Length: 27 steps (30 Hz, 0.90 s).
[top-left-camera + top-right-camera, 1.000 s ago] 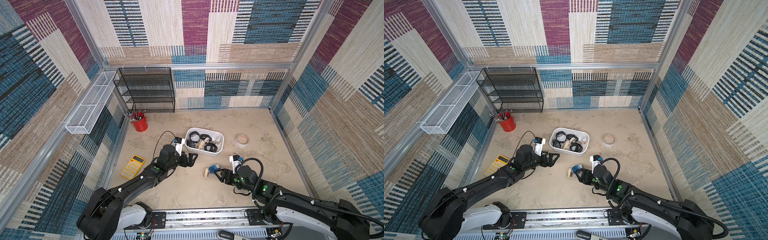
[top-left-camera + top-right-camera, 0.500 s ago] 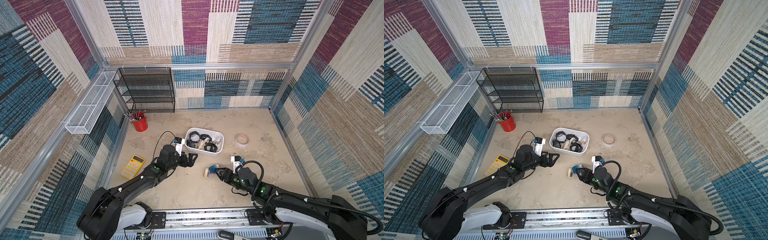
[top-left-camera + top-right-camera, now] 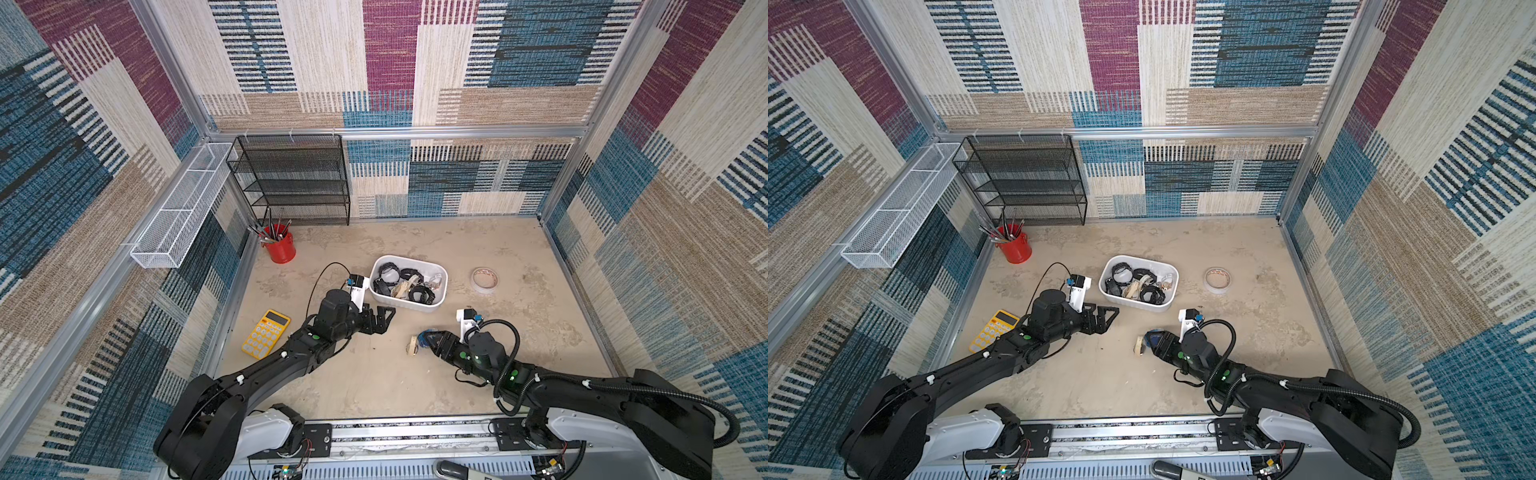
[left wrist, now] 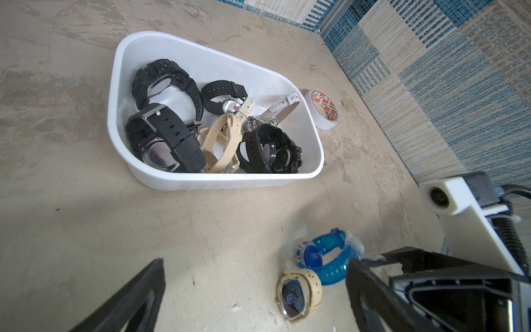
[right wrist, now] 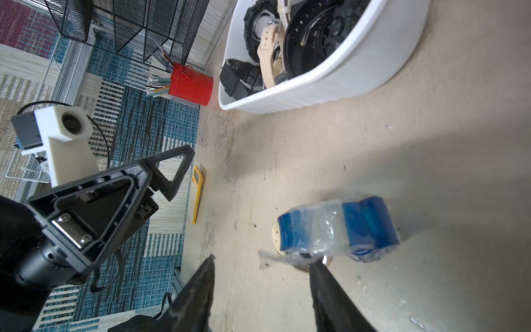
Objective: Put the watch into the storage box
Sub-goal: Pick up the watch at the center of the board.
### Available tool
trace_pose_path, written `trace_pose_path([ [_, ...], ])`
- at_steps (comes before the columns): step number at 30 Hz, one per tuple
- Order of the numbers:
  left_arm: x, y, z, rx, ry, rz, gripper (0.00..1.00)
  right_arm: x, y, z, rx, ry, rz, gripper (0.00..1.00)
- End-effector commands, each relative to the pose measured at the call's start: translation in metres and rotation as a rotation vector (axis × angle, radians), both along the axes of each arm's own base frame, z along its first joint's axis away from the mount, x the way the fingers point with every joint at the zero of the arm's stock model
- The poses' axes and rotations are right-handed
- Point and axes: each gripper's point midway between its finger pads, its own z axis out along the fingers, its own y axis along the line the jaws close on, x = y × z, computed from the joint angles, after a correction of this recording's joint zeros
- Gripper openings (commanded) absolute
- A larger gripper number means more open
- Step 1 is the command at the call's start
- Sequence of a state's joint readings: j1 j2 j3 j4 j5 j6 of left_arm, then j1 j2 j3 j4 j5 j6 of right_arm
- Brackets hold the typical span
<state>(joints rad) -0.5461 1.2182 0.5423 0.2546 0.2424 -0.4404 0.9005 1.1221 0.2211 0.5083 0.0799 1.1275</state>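
Right gripper (image 5: 261, 261) nearest, low over beige worktop (image 3: 374, 382) middle, jaws half apart, nothing between them. Blue plastic watch in clear wrap (image 4: 327, 258) lying just ahead of the tips, outside the box, cream rubber-strap watch (image 4: 298, 290) just beside it. Left gripper (image 3: 384, 320) slightly farther, jaws wide, holding nothing. Yellow calculator (image 3: 266, 334) near left edge. Behind, white plastic rounded storage box (image 3: 411, 306) with several watches inside. Roll of white tape (image 3: 484, 279) toward right edge. Red cylindrical cup (image 3: 279, 247) at far left corner.

2 overhead top views, 2 close wrist views sharing storage box (image 4: 215, 184)
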Motion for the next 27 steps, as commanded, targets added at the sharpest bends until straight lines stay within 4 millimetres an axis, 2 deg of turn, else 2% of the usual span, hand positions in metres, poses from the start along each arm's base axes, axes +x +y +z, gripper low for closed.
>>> trace_pose_path([
  [1,0.0,-0.002,0.004,-0.002,-0.017,-0.016,0.99,0.011,0.005,0.02,0.058,-0.063,-0.031,0.53],
  [5,-0.001,-0.002,0.003,0.002,-0.014,-0.019,0.99,0.019,0.003,0.016,0.033,-0.063,-0.074,0.44],
  [10,-0.002,-0.002,0.002,0.002,-0.009,-0.021,0.99,0.023,0.004,0.005,0.017,-0.035,-0.092,0.43],
  [15,-0.002,-0.002,0.003,0.0,-0.01,-0.022,0.99,0.028,0.01,0.006,0.012,-0.05,-0.087,0.4],
  [18,-0.003,-0.002,0.002,0.002,-0.006,-0.023,0.99,0.03,0.013,0.006,0.003,-0.06,-0.08,0.34],
  [27,-0.004,-0.002,0.001,0.002,0.001,-0.029,0.99,0.031,0.016,0.009,-0.02,-0.081,-0.062,0.06],
])
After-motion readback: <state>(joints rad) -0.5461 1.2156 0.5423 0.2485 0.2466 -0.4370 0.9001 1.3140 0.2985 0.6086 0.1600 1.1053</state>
